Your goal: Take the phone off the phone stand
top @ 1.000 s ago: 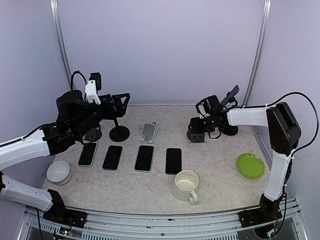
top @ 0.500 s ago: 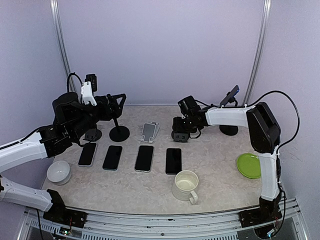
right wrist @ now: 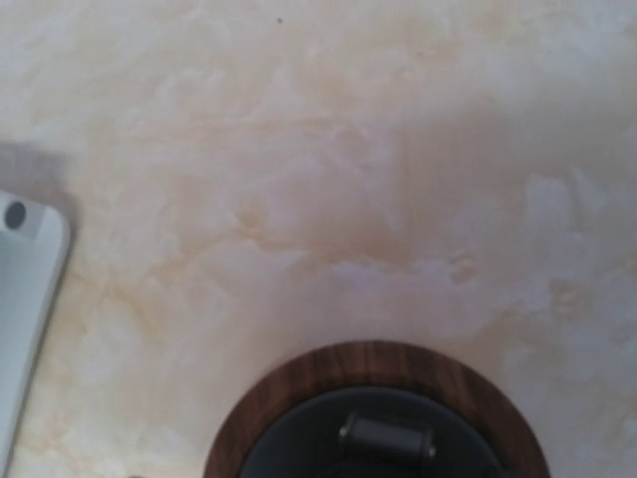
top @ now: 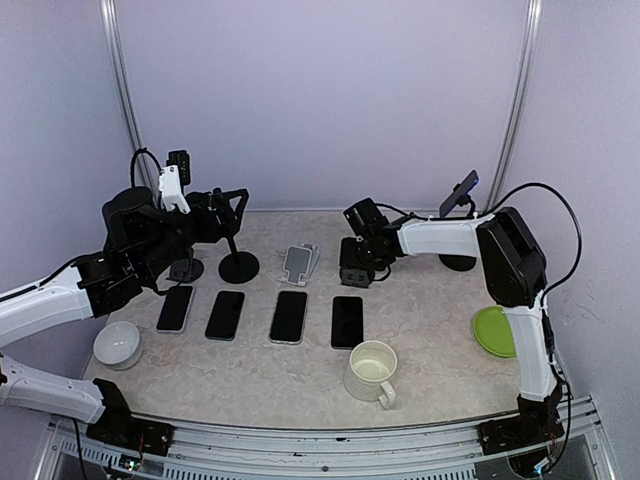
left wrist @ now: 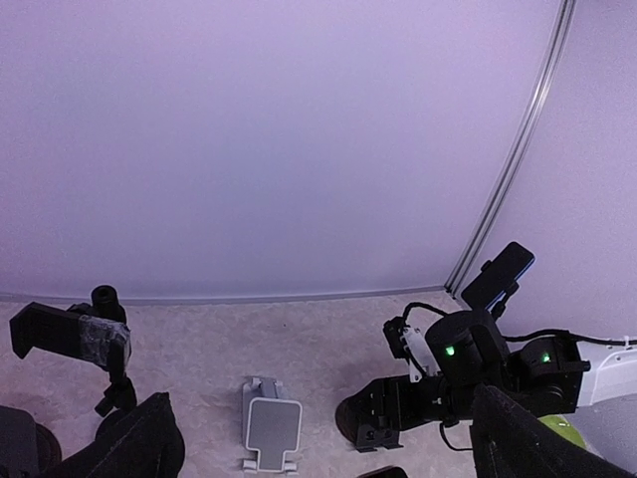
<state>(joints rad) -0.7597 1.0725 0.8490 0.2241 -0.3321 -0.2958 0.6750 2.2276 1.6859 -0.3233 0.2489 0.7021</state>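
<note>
The phone [top: 463, 190] is dark and leans tilted on top of the phone stand [top: 458, 262], which has a black base, at the back right; the left wrist view shows the phone [left wrist: 498, 278] too. My right gripper [top: 355, 268] is well to the left of that stand and low over the table. It is shut on a round dark puck with a wooden rim [right wrist: 376, 423], and its fingers are hidden behind the puck. My left gripper [top: 228, 208] hangs open and empty above a black round-based stand [top: 238, 266].
Several dark phones [top: 288, 316] lie flat in a row mid-table. A silver folding stand [top: 298, 262] lies behind them. A black clamp stand [left wrist: 68, 336] is at the far left. A white bowl [top: 118, 344], a cream mug [top: 372, 370] and a green plate [top: 500, 331] sit near the front.
My right arm has swung left, away from the phone stand and toward the table's middle, with the round puck. The left arm shifted slightly left.
</note>
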